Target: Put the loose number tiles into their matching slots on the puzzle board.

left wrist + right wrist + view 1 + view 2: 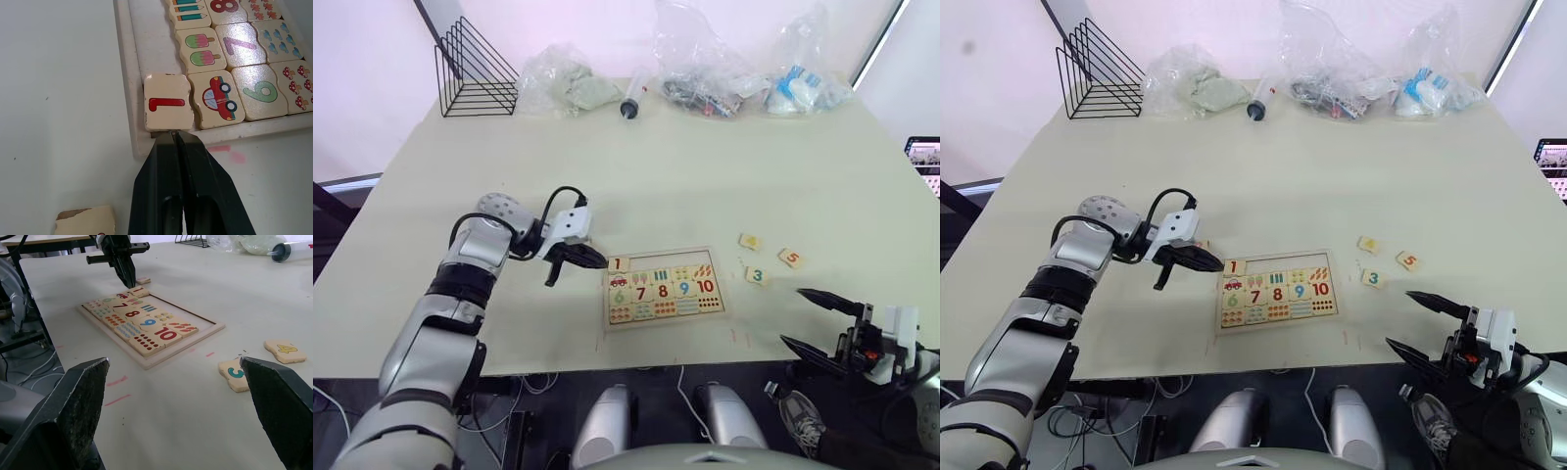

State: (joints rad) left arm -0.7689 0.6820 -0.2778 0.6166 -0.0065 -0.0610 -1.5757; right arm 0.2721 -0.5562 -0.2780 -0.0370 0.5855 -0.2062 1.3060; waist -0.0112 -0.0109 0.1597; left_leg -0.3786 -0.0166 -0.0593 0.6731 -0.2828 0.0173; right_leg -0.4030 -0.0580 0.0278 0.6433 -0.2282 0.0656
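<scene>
The puzzle board (662, 320) lies near the table's front edge, with tiles 6 to 10 and rows of picture and dot tiles in it. Its far row of matching slots (668, 260) is bare wood except at the left end, where the 1 tile (167, 102) rests slightly askew against the rim. My left gripper (174, 134) is shut, its tip touching that tile's outer edge. Another loose tile (85, 221) lies on the table beside the left fingers. Tiles 4 (750, 241), 5 (790, 258) and 3 (757, 276) lie right of the board. My right gripper (792, 315) hangs open at the front right, empty.
A black wire rack (475, 73) stands at the far left corner. Crumpled plastic bags (563, 83) and a syringe (631, 98) lie along the far edge. A screen (925, 157) shows off the table's right side. Red marks sit on the table by the board's front.
</scene>
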